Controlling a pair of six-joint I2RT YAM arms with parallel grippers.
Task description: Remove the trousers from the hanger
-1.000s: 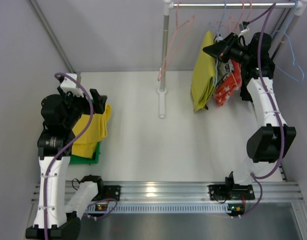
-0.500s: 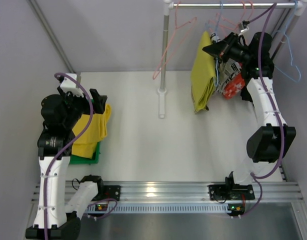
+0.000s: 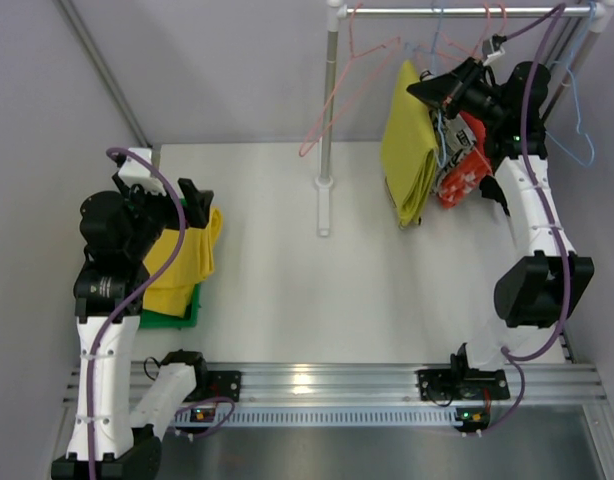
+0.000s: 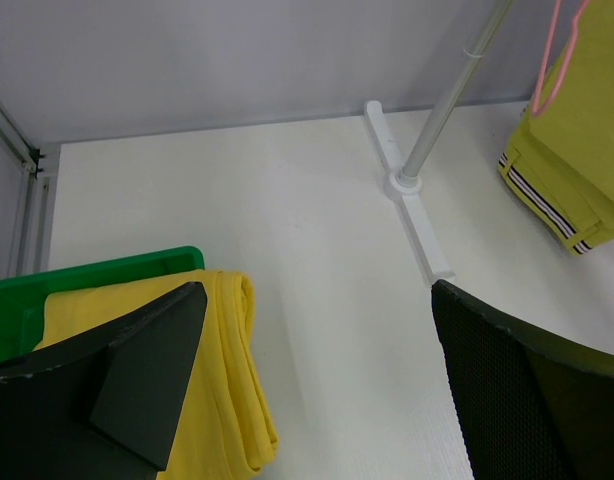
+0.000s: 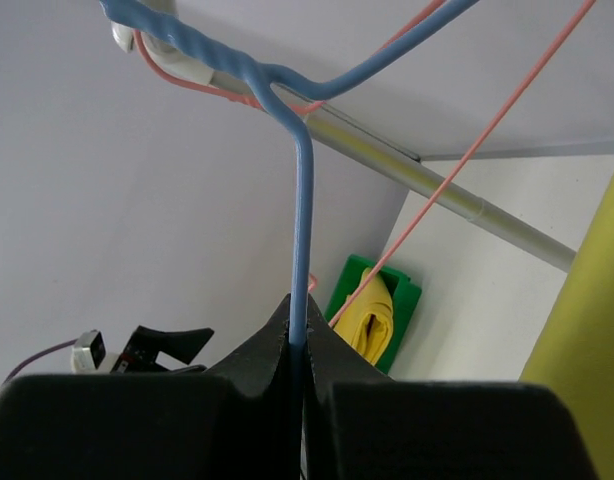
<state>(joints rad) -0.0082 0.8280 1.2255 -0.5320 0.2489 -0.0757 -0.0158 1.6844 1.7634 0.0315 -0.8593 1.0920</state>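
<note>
The olive-yellow trousers (image 3: 410, 160) hang folded over a blue hanger (image 5: 302, 220) on the rack; they also show in the left wrist view (image 4: 577, 160) and the right wrist view (image 5: 587, 330). My right gripper (image 3: 432, 92) is up by the rail, shut on the blue hanger's side wire. The bright golden yellow trousers (image 3: 182, 262) lie folded in a green bin (image 4: 87, 275) at the left. My left gripper (image 4: 317, 390) is open and empty, hovering over their right edge (image 4: 227, 400).
The rack has a top rail (image 3: 457, 10), a post (image 3: 329, 100) and a white foot (image 3: 324, 205). Empty pink hangers (image 3: 337, 90) swing on the rail. A red-orange garment (image 3: 462, 170) hangs behind the olive trousers. Another blue hanger (image 3: 577, 130) hangs at the far right.
My right gripper has moved up and a little right with the blue hanger. The olive trousers and red-orange garment shifted with it, and a pink hanger swung left. The left arm barely moved.
</note>
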